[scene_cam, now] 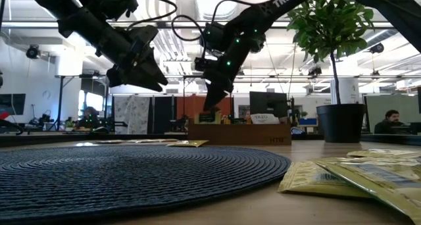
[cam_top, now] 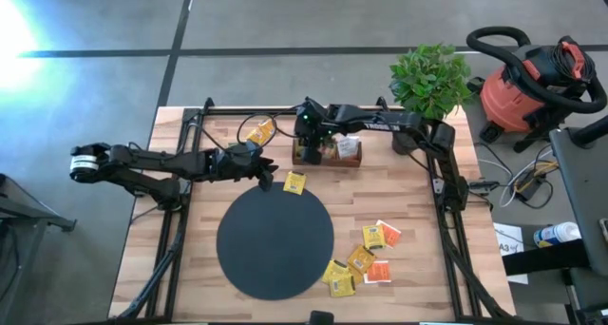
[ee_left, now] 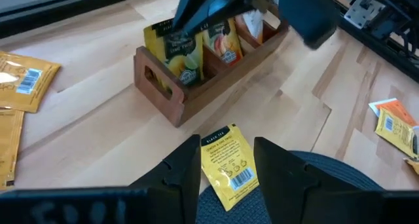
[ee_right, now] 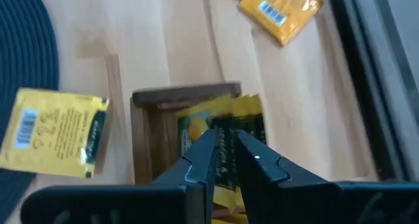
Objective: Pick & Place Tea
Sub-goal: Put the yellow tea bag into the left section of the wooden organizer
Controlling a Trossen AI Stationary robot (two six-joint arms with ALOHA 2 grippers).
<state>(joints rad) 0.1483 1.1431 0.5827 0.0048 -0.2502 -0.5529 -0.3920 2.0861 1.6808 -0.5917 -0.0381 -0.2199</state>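
Standing upright in tray (ee_right: pixel 141 129): yellow sachet (ee_right: pixel 226 129).

Open-plan lab, monitors (scene_cam: pixel 268 104), shop vacuum (cam_top: pixel 528 86)

Wooden tray (cam_top: pixel 326 157) behind black disc (cam_top: pixel 275 241); one sachet (cam_top: pixel 294 181) between them, touching disc edge; sachet cluster (cam_top: pixel 366 263) right of disc.

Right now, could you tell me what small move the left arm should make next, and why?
Probably hold the left pincer back, clear of the tray. Its fingers stand part open, above and to the left of a yellow sachet lying partly on the black mat, not yet gripped. The right pincer is busy at the wooden tray.
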